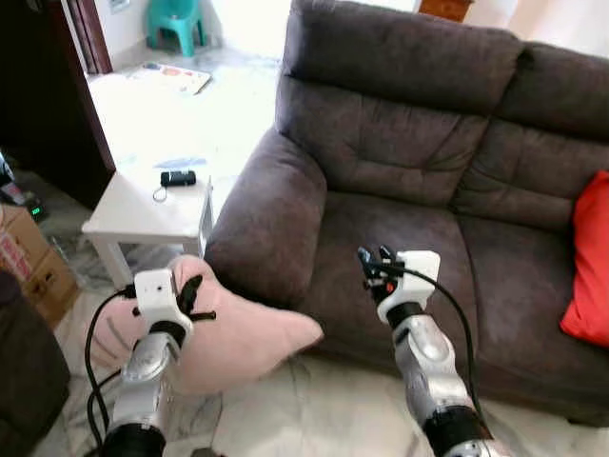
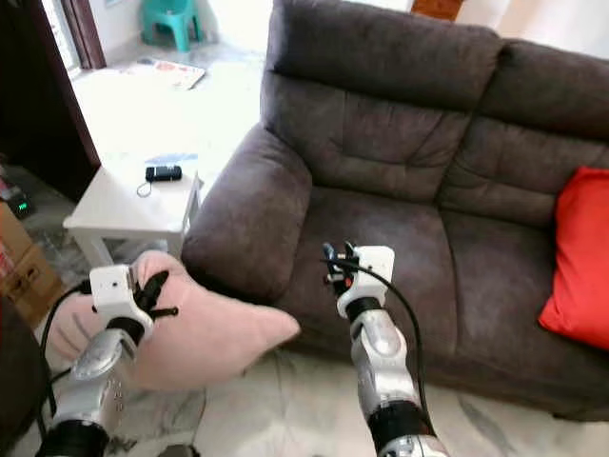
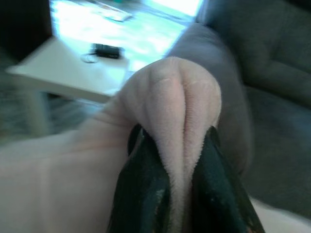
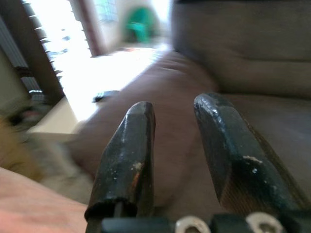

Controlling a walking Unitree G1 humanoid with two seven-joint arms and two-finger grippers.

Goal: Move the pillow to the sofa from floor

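Half done, by the look of it: the pink pillow point(image 1: 228, 333) is already gripped and appears lifted off the floor, but it is not yet on the sofa point(image 1: 428, 190).

- Left gripper point(image 3: 177, 179): clenched on a fold of the pillow's plush cover. The left wrist view shows the fabric bunched up between the two black fingers point(image 3: 141, 194), pinched tight.
- Pillow position: in front of the sofa's left armrest point(image 1: 271, 219), at about seat height or higher, one corner pointing toward the base of the sofa. The bulk of it hangs beside and beyond the left gripper, over the marble floor point(image 1: 314, 409); whether its underside touches the floor cannot be told.
- Right gripper point(image 1: 374, 262): raised in front of the sofa's seat cushion, fingers parted, grasping nothing. It is well apart from the pillow.
- Small white side table point(image 1: 152, 209) stands beside the armrest, with a dark device point(image 1: 178, 177) lying on it. Red cushion point(image 1: 592, 267) sits at the far right end of the sofa seat.

Left to do, as judged: carry the pillow up past the armrest, set it on the seat cushion, release it. The single-fold grip may slip under the pillow's weight.
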